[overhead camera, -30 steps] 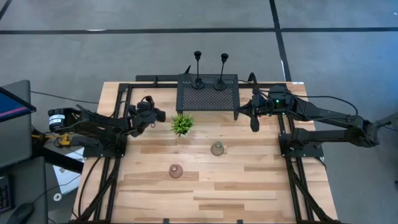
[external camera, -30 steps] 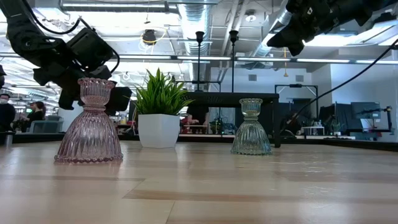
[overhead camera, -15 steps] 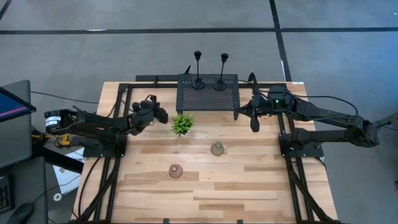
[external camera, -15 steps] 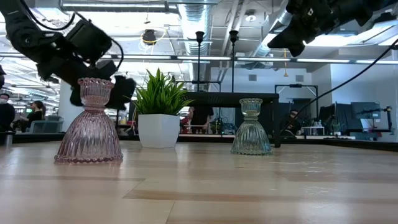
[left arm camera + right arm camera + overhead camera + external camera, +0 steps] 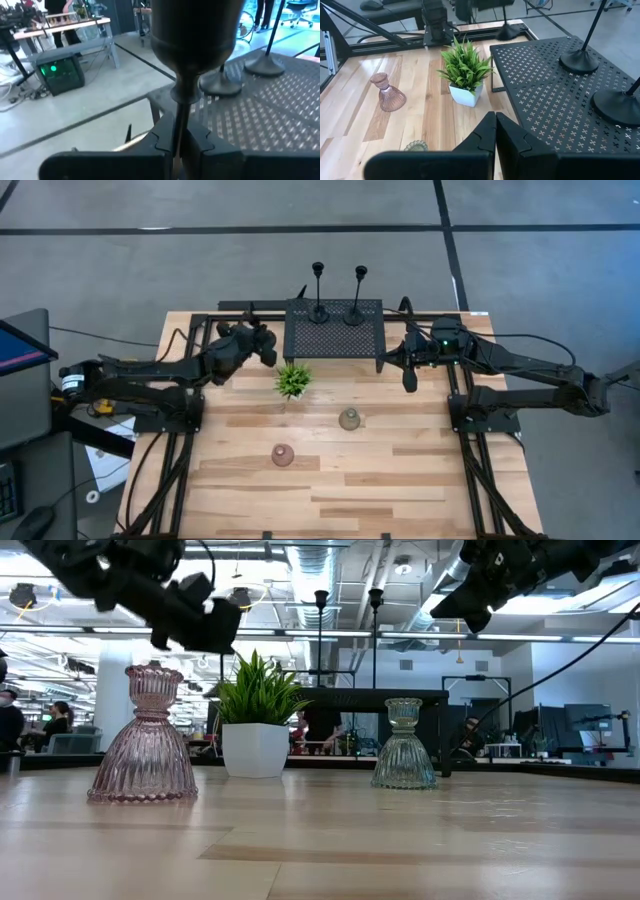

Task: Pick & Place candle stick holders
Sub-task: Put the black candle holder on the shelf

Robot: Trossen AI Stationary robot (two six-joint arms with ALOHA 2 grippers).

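My left gripper is shut on a slim black candle stick holder, up above the table beside the left edge of the black mesh rack. Two more black holders stand on their round bases on the rack. The greenish glass cup and the pinkish glass cup stand on the table nearer the front. My right gripper is shut and empty, raised by the rack's right side. My left gripper pinches the holder's thin stem between its two fingers, a little below the top cup. The fingers lie across the stem. The holder stands about upright in the hold, its round base hanging below.
A small green potted plant stands just in front of the rack's left half, close to my left gripper. The table's black side rails run along both sides. Open wood lies at the table's front.
My left gripper has gone up and toward the table's far edge and the rack, carrying the black holder with it. It stays shut on the stem. My right gripper has kept still.
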